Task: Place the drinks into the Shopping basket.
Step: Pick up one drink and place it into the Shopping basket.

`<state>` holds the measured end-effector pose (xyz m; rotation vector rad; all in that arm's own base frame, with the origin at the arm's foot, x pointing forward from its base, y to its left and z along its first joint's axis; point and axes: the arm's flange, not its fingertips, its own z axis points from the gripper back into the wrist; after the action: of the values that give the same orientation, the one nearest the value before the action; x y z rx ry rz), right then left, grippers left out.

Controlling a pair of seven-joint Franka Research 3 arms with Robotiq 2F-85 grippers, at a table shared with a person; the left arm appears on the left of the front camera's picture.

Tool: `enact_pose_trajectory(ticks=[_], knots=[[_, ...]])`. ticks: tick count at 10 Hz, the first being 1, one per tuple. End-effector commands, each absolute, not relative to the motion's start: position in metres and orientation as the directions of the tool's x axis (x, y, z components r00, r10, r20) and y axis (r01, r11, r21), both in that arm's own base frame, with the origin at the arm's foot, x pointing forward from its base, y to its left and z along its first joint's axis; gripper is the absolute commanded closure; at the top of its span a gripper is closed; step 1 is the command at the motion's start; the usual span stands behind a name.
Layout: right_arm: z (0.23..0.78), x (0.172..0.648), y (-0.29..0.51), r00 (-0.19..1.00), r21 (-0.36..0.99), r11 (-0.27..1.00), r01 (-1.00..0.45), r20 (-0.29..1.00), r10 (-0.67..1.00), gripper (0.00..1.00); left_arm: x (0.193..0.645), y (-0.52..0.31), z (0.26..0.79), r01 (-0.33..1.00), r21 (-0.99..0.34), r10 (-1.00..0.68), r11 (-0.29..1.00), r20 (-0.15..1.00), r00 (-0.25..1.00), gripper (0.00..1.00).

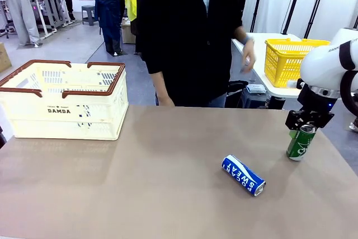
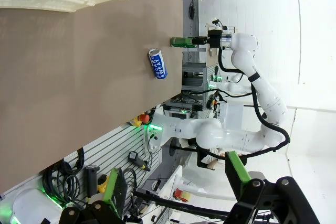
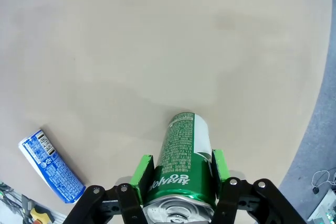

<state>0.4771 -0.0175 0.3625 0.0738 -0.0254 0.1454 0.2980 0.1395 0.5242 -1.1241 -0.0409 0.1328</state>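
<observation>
- The right gripper (image 3: 180,170) comes down from above onto the top part of the green can (image 3: 184,156).
- Its two green pads (image 3: 142,174) press on the can's round sides, one on each side, so it has hold of the can.
- The green can is slim, round and shiny, with white writing on its side and a silver top with a pull ring.
- In the front view the green can stands on its bottom near the right side of the table (image 1: 140,194), leaning a tiny bit.
- The blue can (image 1: 244,175) lies on its side on the table, near the green can but not touching it.
- It is a smooth, slim tube with big white letters that say "POCARI SWEAT", and one silver end faces the robot.
- The table top is flat, plain and light brown, and it looks dull, not shiny.
- The Shopping basket (image 1: 61,107) sits at the far left of the table, well apart from both cans.
- It is a big, boxy basket of cream plastic, with rows of small slots in its walls, a brown rim and brown handles.
- The word "DAMDA" is printed on its front wall.
- The left gripper (image 2: 173,163) is wide open, with nothing between its fingers.
- A person (image 1: 184,26) in a dark top stands at the far side of the table.
- A yellow mesh basket (image 1: 291,60) sits on a white table behind, to the right.
</observation>
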Motion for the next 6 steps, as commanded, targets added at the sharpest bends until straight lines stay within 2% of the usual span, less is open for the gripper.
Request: enact_pose_trajectory(ticks=[1,4,6], knots=[[0.362,0.477,-0.016,0.994,0.077,0.991,-0.106,0.011,0.106,1.00,0.296,0.138,0.527,-0.089,-0.908,0.128,0.409,-0.039,0.991,0.00],[0.376,0.475,-0.019,0.997,0.097,0.992,-0.075,0.008,0.075,1.00,0.296,0.138,0.527,-0.089,-0.908,0.128,0.409,-0.039,0.991,0.00],[0.422,0.468,-0.008,1.000,0.115,0.993,-0.030,-0.003,0.031,1.00,0.296,0.138,0.527,-0.089,-0.908,0.128,0.409,-0.039,0.991,0.00]])
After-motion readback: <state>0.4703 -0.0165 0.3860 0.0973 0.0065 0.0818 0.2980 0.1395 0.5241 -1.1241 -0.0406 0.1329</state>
